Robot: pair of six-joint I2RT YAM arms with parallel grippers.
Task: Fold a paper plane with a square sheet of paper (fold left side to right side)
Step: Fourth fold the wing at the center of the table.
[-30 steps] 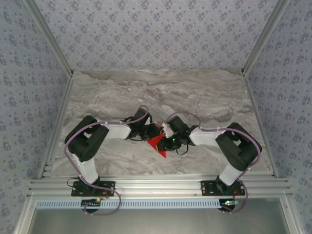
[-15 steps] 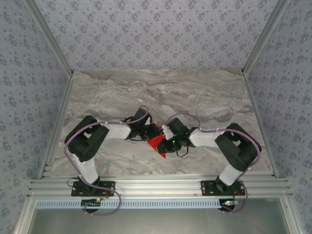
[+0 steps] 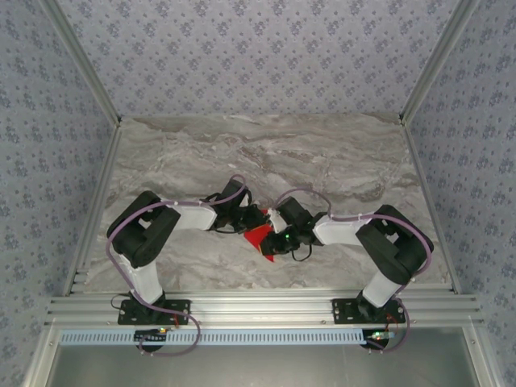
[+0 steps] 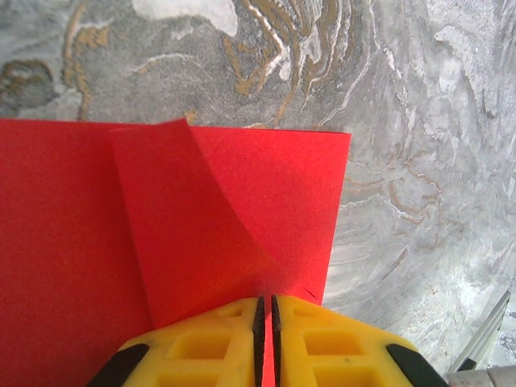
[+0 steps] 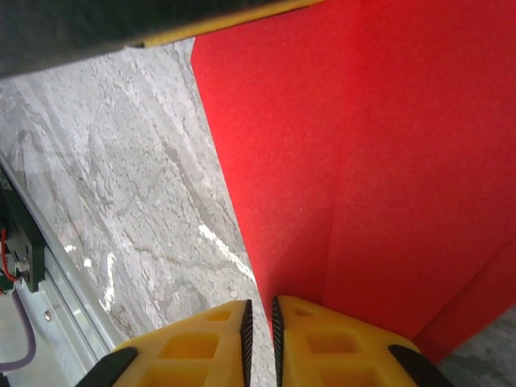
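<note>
Status: fold in progress, not complete.

Location: the red sheet of paper (image 3: 260, 240) sits near the middle of the marble bench (image 3: 201, 153), towards the near edge and between the two arms.

Left hand (image 4: 264, 305): the jaws are closed to a thin slit. A curled flap of the sheet runs up into that slit, so it appears to be pinching the paper.

Right hand (image 5: 260, 306): the jaws are almost together at the sheet's long edge. The paper passes under one fingertip. Whether it is actually gripped cannot be confirmed.

Done: from above, the sheet reads as a creased, pointed shape, not a flat square. One flap is turned over, and a straight crease shows in the right wrist view.

Outstanding, in my judgement: the lifted flap is not pressed flat, and the narrow dart form is not reached. Further folds are needed.
</note>
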